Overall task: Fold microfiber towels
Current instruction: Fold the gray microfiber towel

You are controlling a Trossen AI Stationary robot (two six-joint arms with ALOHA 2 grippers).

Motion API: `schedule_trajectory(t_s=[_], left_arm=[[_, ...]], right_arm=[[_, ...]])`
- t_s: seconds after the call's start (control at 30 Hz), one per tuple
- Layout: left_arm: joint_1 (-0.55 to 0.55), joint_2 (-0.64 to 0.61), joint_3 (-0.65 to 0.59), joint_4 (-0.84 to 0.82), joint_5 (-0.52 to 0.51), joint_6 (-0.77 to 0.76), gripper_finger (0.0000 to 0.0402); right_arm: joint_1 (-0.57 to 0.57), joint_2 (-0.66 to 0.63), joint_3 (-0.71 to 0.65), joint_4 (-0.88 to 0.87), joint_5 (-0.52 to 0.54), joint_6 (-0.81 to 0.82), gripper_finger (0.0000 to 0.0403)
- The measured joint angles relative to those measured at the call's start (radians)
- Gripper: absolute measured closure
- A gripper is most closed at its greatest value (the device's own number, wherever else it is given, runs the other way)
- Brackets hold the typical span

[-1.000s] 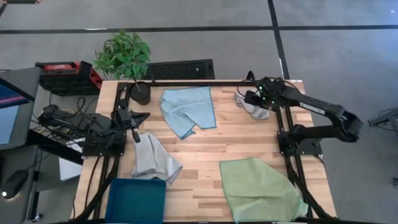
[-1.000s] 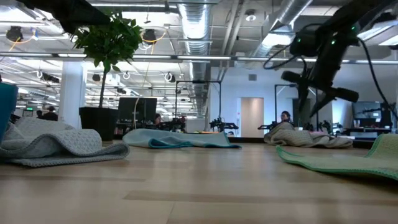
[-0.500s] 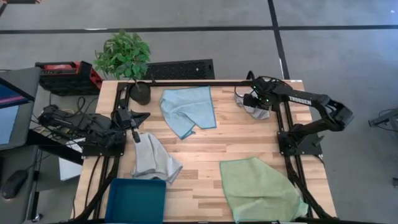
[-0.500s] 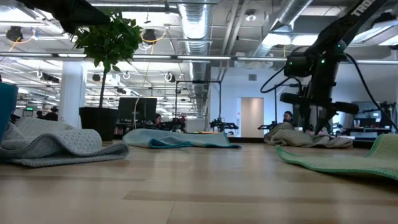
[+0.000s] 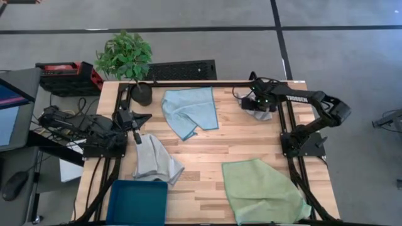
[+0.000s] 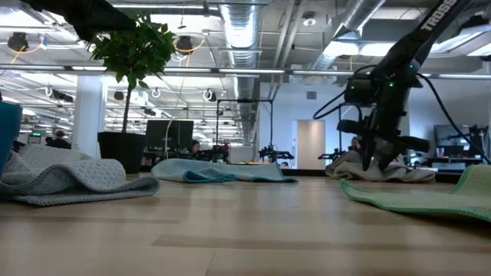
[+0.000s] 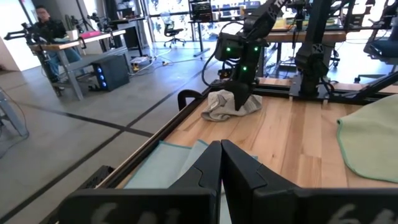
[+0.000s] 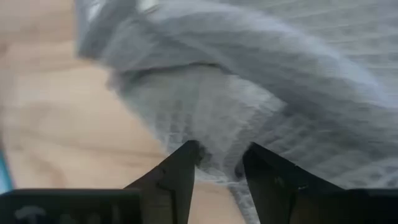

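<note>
Grey towel [image 5: 257, 108] under right hand [image 5: 259, 103], fingers apart, no grip yet | left hand [image 5: 135, 134] closed, idle | risk: pinching bunched layers, bad fold

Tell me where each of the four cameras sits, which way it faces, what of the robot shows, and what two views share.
High: above the table, looking straight down; both arms show.
Low: at tabletop height, looking level across; the right gripper comes down onto the crumpled grey towel.
Left wrist: past the shut left gripper, across the table towards the right arm.
Right wrist: close over that towel, its fingers apart.
Shared: the blue towel shows in high and low.
</note>
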Motion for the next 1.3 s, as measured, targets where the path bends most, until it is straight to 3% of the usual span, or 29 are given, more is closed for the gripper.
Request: schedule_trajectory(t_s=[0.37,0.63,0.9,1.3], left_arm=[[0.0,0.0,0.0,0.0,0.0,0.0,0.0401],[0.0,0.0,0.0,0.0,0.0,0.001,0.0401],[0.0,0.0,0.0,0.002,-0.001,0.091,0.0401],[0.0,0.0,0.0,0.003,-0.034,-0.086,0.0401]], right_arm=[[0.021,0.004,0.0,0.029,-0.019,-0.03,0.0271],[0.041,0.035,0.0,0.048,-0.063,-0.051,0.039],[0.103,-0.058,0.056,0.048,-0.079,-0.048,0.0395],[0.175,-0.193,0.205,-0.023,-0.078,-0.074,0.0399]])
